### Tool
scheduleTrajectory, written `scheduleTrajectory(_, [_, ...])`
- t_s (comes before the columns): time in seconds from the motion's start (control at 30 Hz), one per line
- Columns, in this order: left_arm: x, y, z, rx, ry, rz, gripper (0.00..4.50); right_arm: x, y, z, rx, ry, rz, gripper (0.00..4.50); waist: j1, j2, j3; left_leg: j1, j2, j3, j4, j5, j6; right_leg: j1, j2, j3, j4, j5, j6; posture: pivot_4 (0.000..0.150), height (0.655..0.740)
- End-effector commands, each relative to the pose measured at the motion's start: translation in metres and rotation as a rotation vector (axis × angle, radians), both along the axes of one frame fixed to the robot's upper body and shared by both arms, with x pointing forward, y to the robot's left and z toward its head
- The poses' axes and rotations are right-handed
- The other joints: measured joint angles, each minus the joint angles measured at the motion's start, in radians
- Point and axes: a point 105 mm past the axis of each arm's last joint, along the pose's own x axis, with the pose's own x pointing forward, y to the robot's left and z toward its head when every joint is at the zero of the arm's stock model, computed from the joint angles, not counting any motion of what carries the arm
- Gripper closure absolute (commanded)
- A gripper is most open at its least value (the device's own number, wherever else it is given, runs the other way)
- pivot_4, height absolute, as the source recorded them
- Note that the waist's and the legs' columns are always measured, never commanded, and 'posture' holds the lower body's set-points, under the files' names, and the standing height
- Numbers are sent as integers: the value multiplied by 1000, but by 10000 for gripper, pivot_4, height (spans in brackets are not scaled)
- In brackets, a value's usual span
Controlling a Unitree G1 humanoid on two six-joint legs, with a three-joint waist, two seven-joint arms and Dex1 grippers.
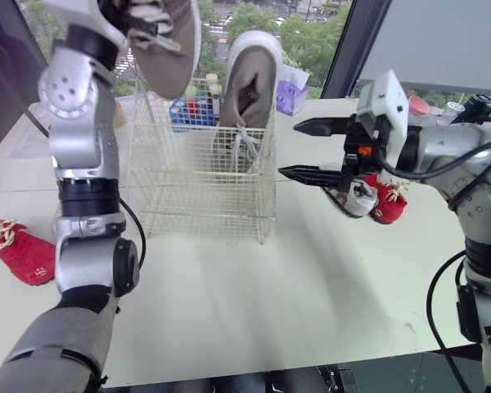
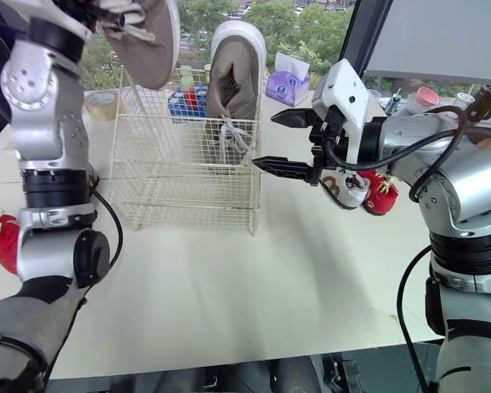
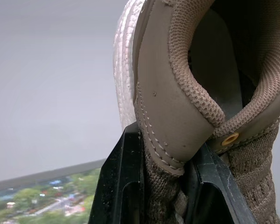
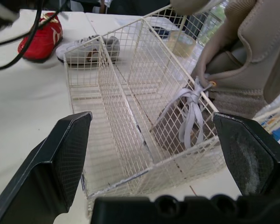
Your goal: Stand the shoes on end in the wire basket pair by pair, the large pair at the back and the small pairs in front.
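High over the left rear of the wire basket (image 1: 198, 193) hangs a large taupe shoe (image 1: 170, 45). My left gripper (image 3: 168, 186) is shut on its side by the laces. A matching taupe shoe (image 1: 251, 90) stands on end in the basket's back right, laces hanging down. My right gripper (image 1: 311, 150) is open and holds nothing, just right of the basket and level with its rim. Behind it on the table lie a small grey-white shoe (image 1: 356, 196) and a small red shoe (image 1: 390, 202). Another small red shoe (image 1: 18, 250) lies at the far left.
Behind the basket are a blue box of bottles (image 1: 192, 110), a purple tissue pack (image 1: 290, 92) and a tape roll (image 2: 101, 102). Cups (image 1: 419, 105) stand at the back right. White table (image 1: 254, 303) spreads in front of the basket.
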Motion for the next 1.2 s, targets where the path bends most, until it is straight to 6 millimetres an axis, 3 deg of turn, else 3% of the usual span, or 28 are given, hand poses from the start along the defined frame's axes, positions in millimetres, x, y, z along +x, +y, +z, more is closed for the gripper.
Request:
scheduleTrajectory(0.03, [-1,0,-6,-13,-31,29,40878,-7,-1,16,21,-71,13,0,1,0,0,0,0,0,0,0,0,0,0,0,0,0,0,1500,7400])
scheduleTrajectory(0.37, [21,-1,-70,-3,132,30,40878,-8,-1,14,38,-81,17,0,-2,0,0,0,0,0,0,-1,1,0,0,0,0,0,0,1500,7400])
scheduleTrajectory(0.6, [4,4,-82,-114,248,-106,40878,-7,0,9,47,-78,18,0,-4,0,0,0,1,0,0,-1,1,0,0,0,0,0,0,1500,7400])
scheduleTrajectory(0.87, [-20,19,-94,-175,378,-157,1314,-6,6,1,45,-65,45,0,-3,0,0,0,1,-1,0,-1,2,0,0,0,0,0,0,1500,7400])
scheduleTrajectory(1.1, [-59,32,-108,-52,596,-296,176,-1,11,-6,11,3,61,0,-9,1,0,2,2,-4,0,-1,1,1,0,0,1,0,-1,1500,7400])
scheduleTrajectory(1.2, [-87,43,-118,7,750,-412,176,-3,13,-5,-35,7,104,0,-18,2,1,3,3,-5,0,-1,1,1,0,0,1,-1,-1,1500,7400])
